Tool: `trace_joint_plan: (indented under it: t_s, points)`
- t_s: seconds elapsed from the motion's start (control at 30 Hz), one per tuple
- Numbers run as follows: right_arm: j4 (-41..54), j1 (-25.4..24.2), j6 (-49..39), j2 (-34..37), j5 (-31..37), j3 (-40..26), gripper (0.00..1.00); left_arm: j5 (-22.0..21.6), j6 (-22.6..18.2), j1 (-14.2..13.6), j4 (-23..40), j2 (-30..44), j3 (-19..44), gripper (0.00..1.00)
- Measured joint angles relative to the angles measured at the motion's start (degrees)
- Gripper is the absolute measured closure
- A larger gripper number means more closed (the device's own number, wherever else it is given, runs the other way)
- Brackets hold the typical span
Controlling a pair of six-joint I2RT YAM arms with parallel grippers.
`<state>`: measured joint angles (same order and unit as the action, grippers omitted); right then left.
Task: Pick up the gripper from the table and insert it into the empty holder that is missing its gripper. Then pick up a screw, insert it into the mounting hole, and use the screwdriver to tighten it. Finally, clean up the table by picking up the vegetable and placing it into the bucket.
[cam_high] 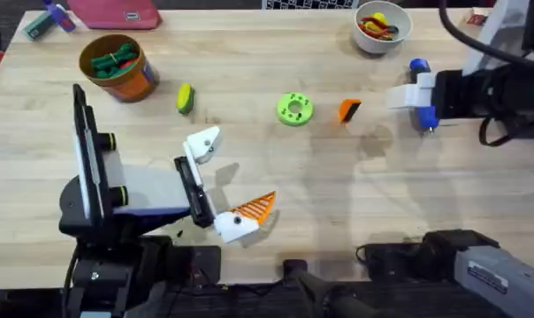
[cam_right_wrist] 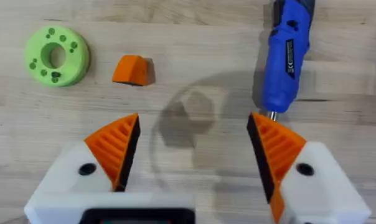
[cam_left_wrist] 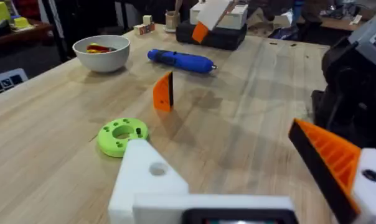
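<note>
The loose orange gripper (cam_high: 349,109) (cam_left_wrist: 164,91) (cam_right_wrist: 132,70) stands on the table right of a green disc (cam_high: 294,109). My left gripper (cam_high: 232,177) (cam_left_wrist: 238,168) is open over the near table. One side is the bare white holder (cam_high: 203,143) (cam_left_wrist: 147,180); the other carries an orange finger (cam_high: 254,208). My right gripper (cam_high: 413,93) (cam_right_wrist: 194,149) hangs open above the blue screwdriver (cam_high: 419,67) (cam_left_wrist: 178,60) (cam_right_wrist: 286,53), which lies flat. The yellow-green vegetable (cam_high: 186,97) lies right of the orange bucket (cam_high: 117,66).
A white bowl (cam_high: 383,26) (cam_left_wrist: 101,51) with red and yellow pieces sits at the back right. The bucket holds green items. A red pouch (cam_high: 117,13) lies at the back left edge. Bare wood spans the centre.
</note>
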<state>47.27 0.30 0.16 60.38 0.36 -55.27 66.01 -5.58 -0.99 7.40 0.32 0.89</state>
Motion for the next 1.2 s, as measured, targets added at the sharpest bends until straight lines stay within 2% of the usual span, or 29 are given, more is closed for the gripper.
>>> trace_joint_plan:
  t_s: [0.3, 1.2]
  points:
    - [0.00, 0.00, 0.00, 0.00, 0.00, 0.00, 0.007, 0.45, 1.31, 0.02, 0.09, -0.02, 0.00, 0.015]
    - [0.00, 0.00, 0.02, 0.00, 0.00, 0.00, 0.008, 0.45, 1.53, 0.02, 0.09, 0.00, 0.00, 0.015]
